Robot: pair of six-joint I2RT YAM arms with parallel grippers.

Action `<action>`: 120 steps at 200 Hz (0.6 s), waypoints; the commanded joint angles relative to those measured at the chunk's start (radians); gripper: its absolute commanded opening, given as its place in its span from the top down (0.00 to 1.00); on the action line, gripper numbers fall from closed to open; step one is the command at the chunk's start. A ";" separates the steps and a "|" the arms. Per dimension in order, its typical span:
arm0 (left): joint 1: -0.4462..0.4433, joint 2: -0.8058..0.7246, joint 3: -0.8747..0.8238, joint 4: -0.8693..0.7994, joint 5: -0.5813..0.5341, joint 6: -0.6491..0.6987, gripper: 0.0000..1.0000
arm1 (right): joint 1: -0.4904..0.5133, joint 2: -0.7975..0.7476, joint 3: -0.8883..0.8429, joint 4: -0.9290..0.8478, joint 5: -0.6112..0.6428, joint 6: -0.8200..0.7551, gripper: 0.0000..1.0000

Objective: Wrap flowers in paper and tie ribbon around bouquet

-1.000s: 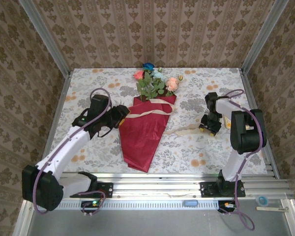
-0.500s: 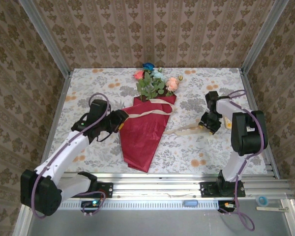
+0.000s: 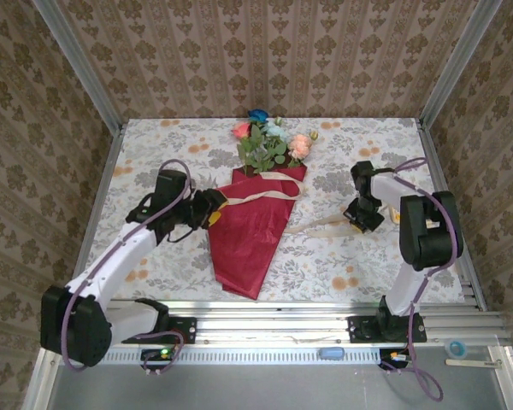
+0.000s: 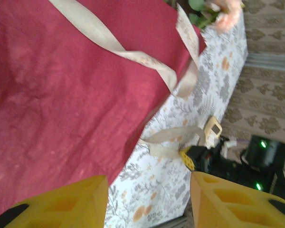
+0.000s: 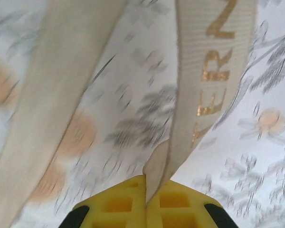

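Note:
The bouquet lies mid-table, a tapering cone of dark red paper (image 3: pixel 252 231) with the flowers (image 3: pixel 269 141) sticking out at its far end. The beige ribbon (image 3: pixel 265 190) crosses the cone's upper part and trails right over the tablecloth. My right gripper (image 3: pixel 356 220) is shut on that trailing end; in the right wrist view the ribbon (image 5: pixel 213 71) runs out from between the closed yellow fingers of the gripper (image 5: pixel 146 190). My left gripper (image 3: pixel 212 207) stands open at the cone's left edge, above paper (image 4: pixel 61 85) and ribbon (image 4: pixel 109 42), with nothing between its fingers (image 4: pixel 80 202).
A flower-patterned tablecloth (image 3: pixel 342 265) covers the table. A small tan object (image 3: pixel 395 213) lies just right of the right gripper. Metal frame posts and papered walls close in the left, right and far sides; a rail (image 3: pixel 282 316) runs along the near edge.
The right gripper has closed on the trailing ribbon. The left gripper has hardly moved and stays open.

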 commanded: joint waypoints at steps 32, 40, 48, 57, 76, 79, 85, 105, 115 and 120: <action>0.025 0.188 0.064 -0.018 -0.110 -0.251 0.46 | 0.219 -0.291 0.005 -0.047 -0.150 -0.100 1.00; 0.026 0.219 0.067 0.014 -0.116 -0.295 0.46 | 0.234 -0.312 -0.009 0.011 -0.245 -0.124 1.00; 0.027 0.244 0.077 0.036 -0.124 -0.326 0.46 | 0.242 -0.313 -0.005 0.042 -0.315 -0.146 1.00; 0.028 0.280 0.099 0.057 -0.132 -0.353 0.46 | 0.241 -0.313 0.042 0.026 -0.350 -0.194 1.00; 0.023 0.348 0.148 0.058 -0.143 -0.404 0.44 | 0.237 -0.302 0.166 -0.014 -0.436 -0.275 1.00; 0.023 0.360 0.152 0.061 -0.142 -0.414 0.44 | 0.238 -0.299 0.177 -0.014 -0.456 -0.279 1.00; 0.022 0.382 0.160 0.065 -0.142 -0.436 0.44 | 0.242 -0.285 0.201 -0.015 -0.483 -0.277 1.00; 0.028 0.447 0.179 0.119 -0.140 -0.484 0.44 | 0.267 -0.265 0.209 0.051 -0.566 -0.217 1.00; 0.031 0.475 0.194 0.145 -0.148 -0.492 0.44 | 0.284 -0.263 0.197 0.099 -0.586 -0.178 1.00; 0.032 0.490 0.204 0.151 -0.148 -0.491 0.44 | 0.290 -0.262 0.194 0.112 -0.587 -0.166 1.00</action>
